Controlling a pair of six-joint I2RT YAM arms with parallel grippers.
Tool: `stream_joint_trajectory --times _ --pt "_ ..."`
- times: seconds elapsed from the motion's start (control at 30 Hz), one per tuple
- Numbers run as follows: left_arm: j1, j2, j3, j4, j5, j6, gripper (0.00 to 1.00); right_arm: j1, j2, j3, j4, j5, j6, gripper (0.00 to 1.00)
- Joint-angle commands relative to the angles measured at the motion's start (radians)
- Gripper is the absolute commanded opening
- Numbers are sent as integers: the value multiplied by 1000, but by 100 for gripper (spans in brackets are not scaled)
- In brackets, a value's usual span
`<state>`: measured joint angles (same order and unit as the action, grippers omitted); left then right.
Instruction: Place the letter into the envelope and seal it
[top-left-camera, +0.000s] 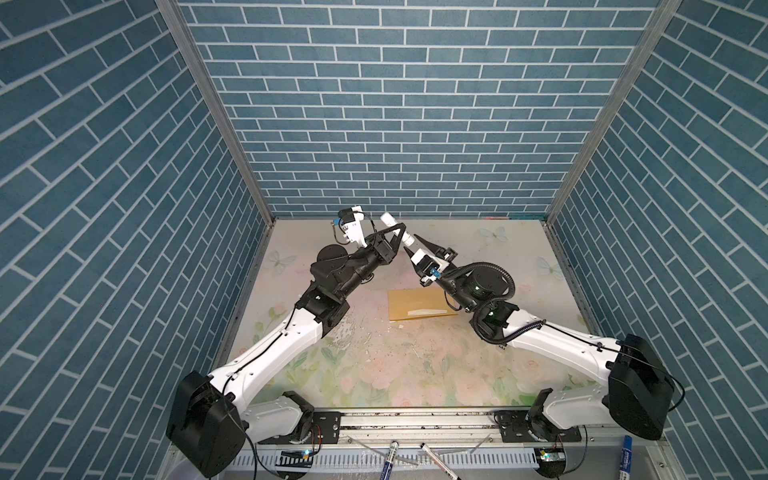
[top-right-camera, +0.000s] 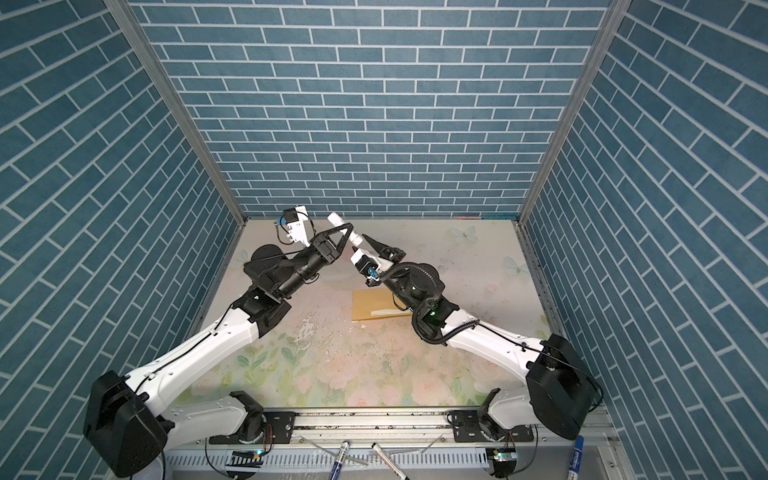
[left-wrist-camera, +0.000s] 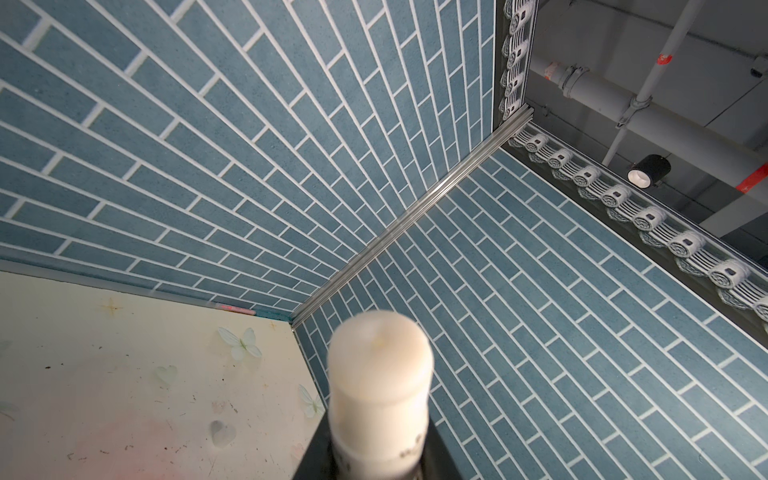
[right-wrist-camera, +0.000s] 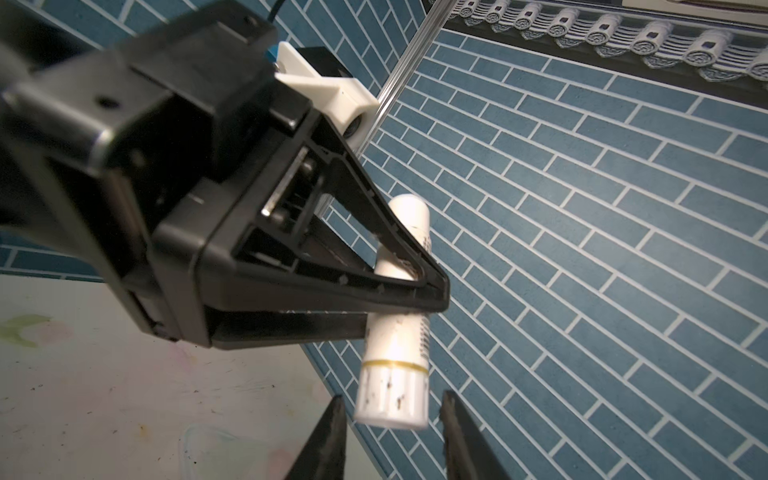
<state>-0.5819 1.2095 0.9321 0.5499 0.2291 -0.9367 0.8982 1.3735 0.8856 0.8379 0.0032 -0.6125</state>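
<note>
The left pincer (right-wrist-camera: 399, 307) is clenched around the middle of a white tube (right-wrist-camera: 395, 345), which I judge to be a glue stick for sealing. The long axis of the tube runs across the fingers of this pincer, and the end with the gold ring points toward the right pincer (right-wrist-camera: 390, 419). The right pincer is released: its two fingers stand on either side of that ringed end, close but apart from it. So the right arm is the nearer one to the cap, and I think the next move is to clench on it and pull along the axis.

The envelope (top-left-camera: 415, 303) lies flat on the counter (top-left-camera: 374, 353), below both pincers and toward the arm bases. The letter I cannot see as a separate sheet; only a pale strip (top-left-camera: 426, 311) shows on the envelope.
</note>
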Motion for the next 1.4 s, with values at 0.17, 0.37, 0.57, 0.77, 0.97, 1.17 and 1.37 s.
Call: stream_joint_trajectory --times 0.17,0.37,0.57,0.77,0.97,1.17,1.37 --pt "-3 0 24 14 7 -6 0 15 21 26 78 25 -45 30" --pt "-3 6 27 18 16 -10 0 16 22 40 51 20 -6 16" --pt "-3 10 25 24 26 -4 0 -19 -1 94 -44 -72 258 5" --pt "-3 7 27 29 35 14 0 -119 2 183 -162 -285 678 3" --pt "-4 8 25 34 36 16 0 -194 46 235 -92 -461 1044 4" --pt "-4 10 22 42 28 -15 0 -199 47 226 -93 -472 1040 7" --pt "1 13 22 48 11 -125 0 -196 6 117 39 -427 856 37"
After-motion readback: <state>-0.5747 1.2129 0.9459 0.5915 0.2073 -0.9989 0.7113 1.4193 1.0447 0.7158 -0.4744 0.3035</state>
